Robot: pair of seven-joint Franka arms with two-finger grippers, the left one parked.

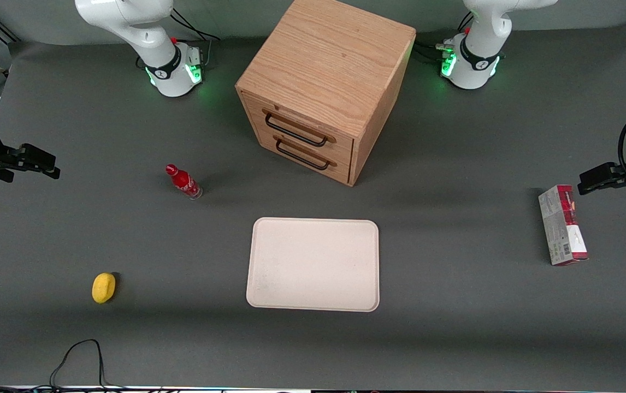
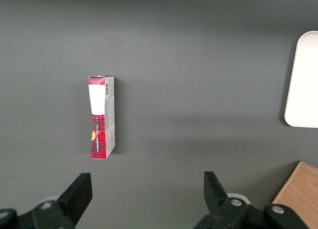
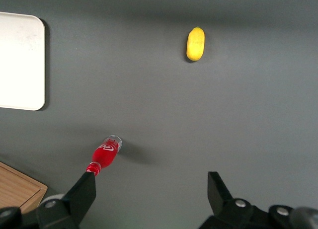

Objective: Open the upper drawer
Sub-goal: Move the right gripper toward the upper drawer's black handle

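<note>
Smooth cream tray, a rounded rectangle, lies flat on the grey tabletop, nearest the camera. Farther off stands the boxy oak cabinet; its upper drawer, with thin black wire handle, is closed. At the working arm's end the jaws hang wide and empty above the tabletop, near an upright red bottle.

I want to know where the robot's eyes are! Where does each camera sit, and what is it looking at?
Front view: high up, facing both arms' bases, looking down on the cabinet with the shut upper drawer; the gripper hangs at the working arm's end.
Right wrist view: on the working arm, looking down past its open gripper at the red bottle and yellow lemon.
Left wrist view: on the parked arm, above the red box.
All three show the white tray.
</note>
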